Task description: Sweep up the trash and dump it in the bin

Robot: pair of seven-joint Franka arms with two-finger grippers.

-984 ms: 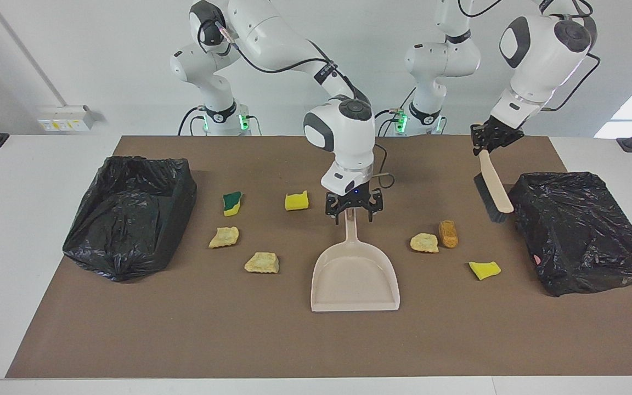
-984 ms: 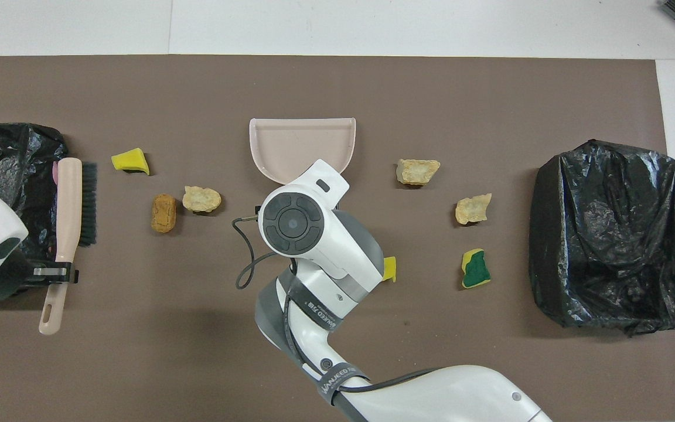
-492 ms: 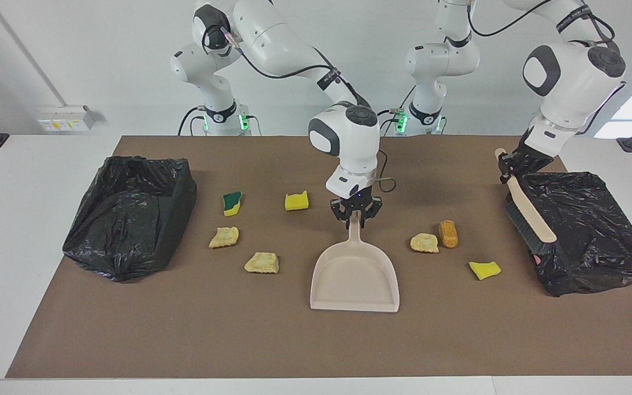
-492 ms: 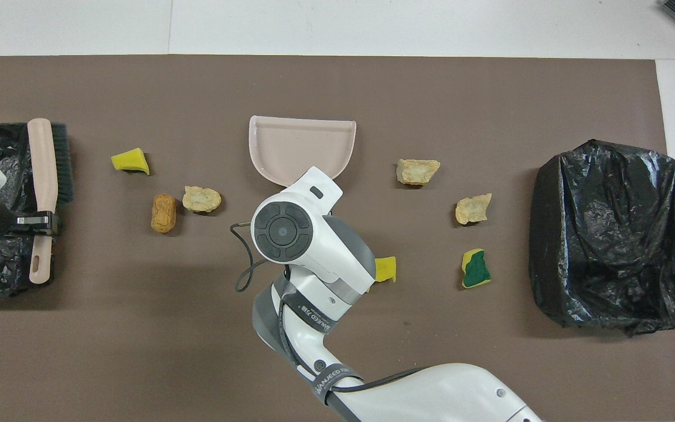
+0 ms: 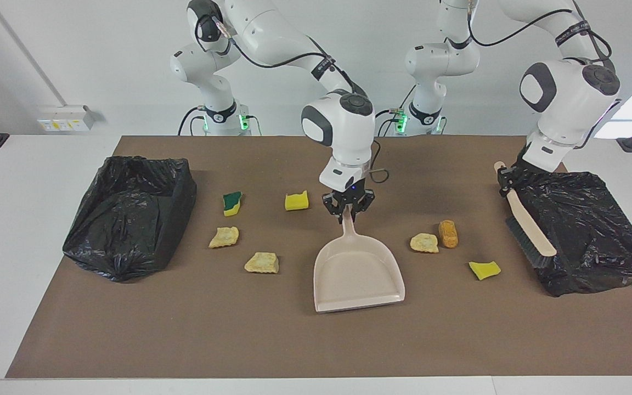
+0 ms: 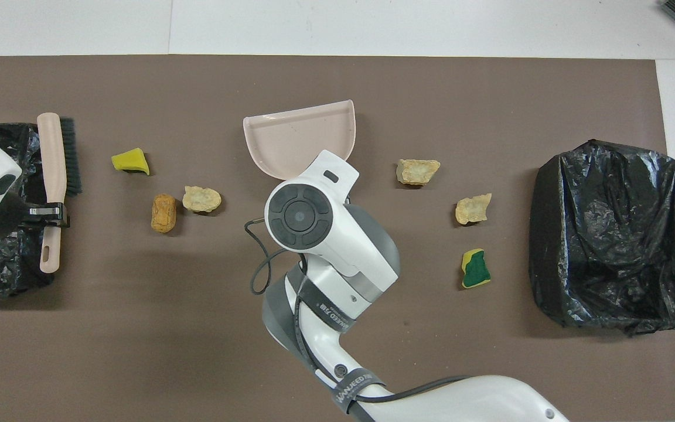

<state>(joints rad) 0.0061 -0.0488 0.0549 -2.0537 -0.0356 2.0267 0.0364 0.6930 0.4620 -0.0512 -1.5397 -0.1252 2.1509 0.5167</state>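
Note:
The trash is several small sponge chunks on the brown mat: a green-and-yellow one (image 5: 232,203), two yellow ones (image 5: 297,201), beige ones (image 5: 262,263) and an orange-brown one (image 5: 448,233). The beige dustpan (image 5: 357,271) sits mid-mat, its mouth turned slightly askew. My right gripper (image 5: 348,207) is shut on the dustpan's handle top. My left gripper (image 5: 505,178) is shut on the brush (image 5: 530,230), which hangs over the edge of the black-bagged bin (image 5: 585,230) at the left arm's end. In the overhead view my right arm hides the handle of the dustpan (image 6: 296,138).
A second black-bagged bin (image 5: 129,214) stands at the right arm's end of the mat. Chunks lie on both sides of the dustpan. White tabletop surrounds the mat (image 5: 294,340).
My right gripper closed on the dustpan handle and has raised and turned the pan a little. My left gripper carried the brush from over the mat to over the bin's edge.

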